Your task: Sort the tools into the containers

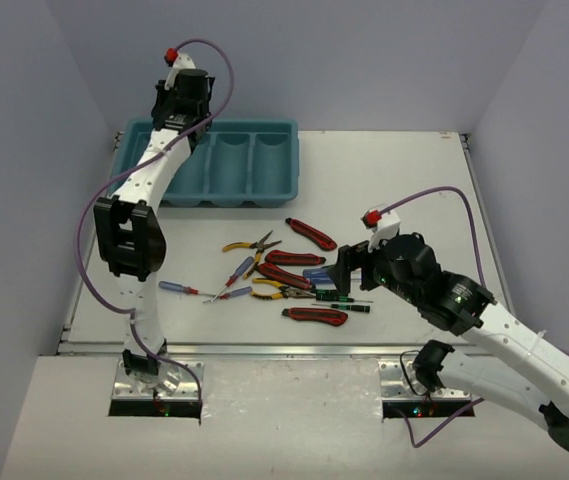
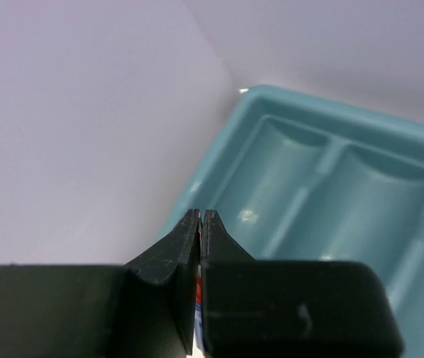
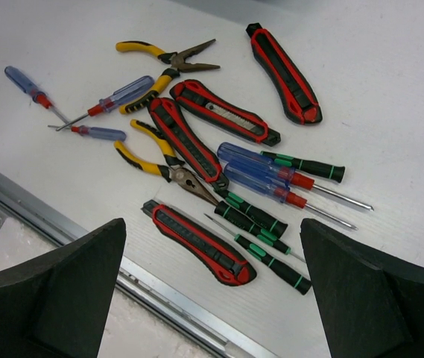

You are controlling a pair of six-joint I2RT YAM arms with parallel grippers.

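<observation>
Sorting starts from the tools (image 1: 284,270), which lie in a loose heap on the desk (image 1: 404,180) at the centre of the top view. I can see none of them in the tray (image 1: 234,195) at the upper left.

My right wrist view shows how crowded the heap is. One knife (image 3: 200,246) lies at the lower centre, nearest me, and another knife (image 3: 282,71) sits apart at the upper right. Two more are packed among the pliers (image 3: 159,156) and the blue screwdrivers (image 3: 260,160).

My right pincer (image 3: 210,253) hangs released, jaws spread wide, above the near edge of the heap. I judge that is so it can drop over a tool lying free rather than a crowded one, and the nearest knife looks the easiest.

My left pincer (image 2: 200,218) is clenched above the tray's corner, over the leftmost compartment (image 2: 279,186). A sliver of red shows between its fingers, too little to tell whether anything is held. Still moving there, it leaves the heap to my right arm.
</observation>
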